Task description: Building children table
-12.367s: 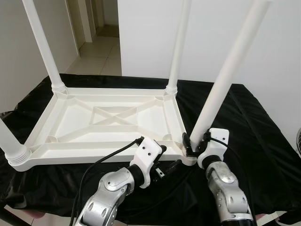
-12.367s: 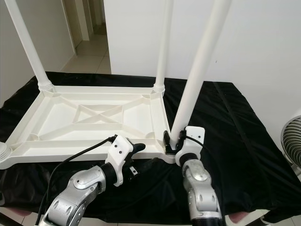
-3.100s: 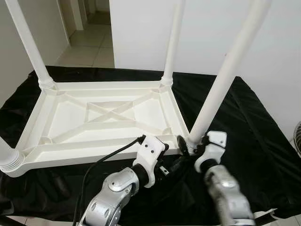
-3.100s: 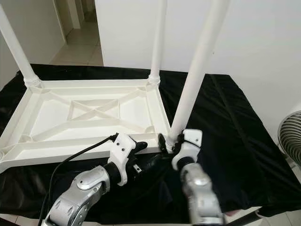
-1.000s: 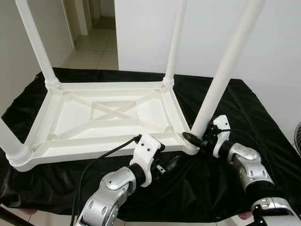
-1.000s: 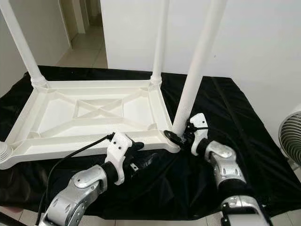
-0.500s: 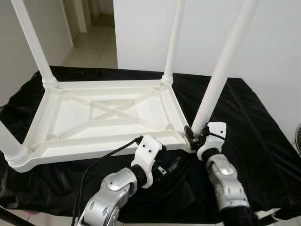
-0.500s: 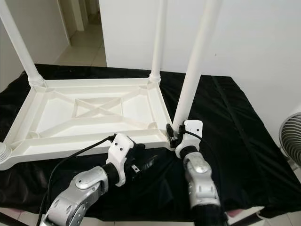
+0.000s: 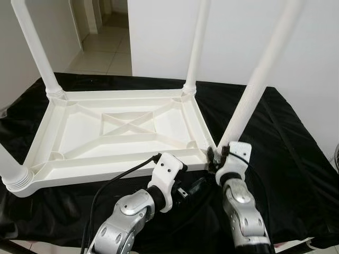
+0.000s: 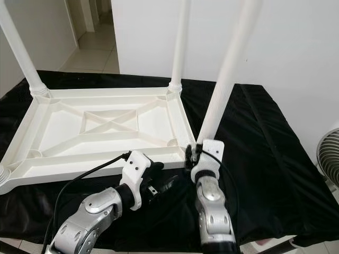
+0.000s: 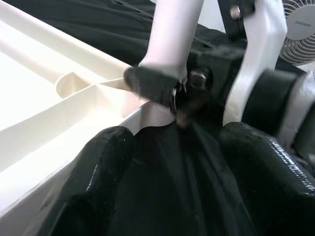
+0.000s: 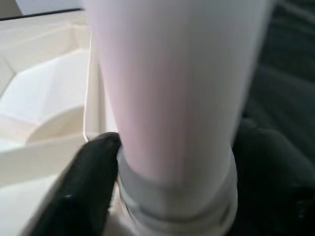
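Note:
A white plastic tabletop [image 9: 106, 170] lies upside down on a black cloth [image 9: 288, 153]. Legs stand up from its corners: far left [image 9: 34, 45], far right [image 9: 195, 47], near left [image 9: 8, 164]. The near right leg [image 9: 254, 90] leans to the right. My right gripper [image 9: 216, 156] is shut on the base of that leg; in the right wrist view the leg [image 12: 177, 88] sits between the black fingers [image 12: 88, 187]. My left gripper [image 9: 193, 186] is held open just above the cloth just in front of the tabletop's near rim, nothing between its fingers [image 11: 103, 162].
The cloth-covered table ends close in front of me and well to the right of the held leg. A fan [image 10: 329, 153] stands on the floor at the right. A white wall is behind, and a tiled corridor [image 9: 100, 42] opens at the back left.
My right forearm has swung from the right side of the near right leg round to its front, the gripper staying at the leg's base. The left gripper has hardly moved.

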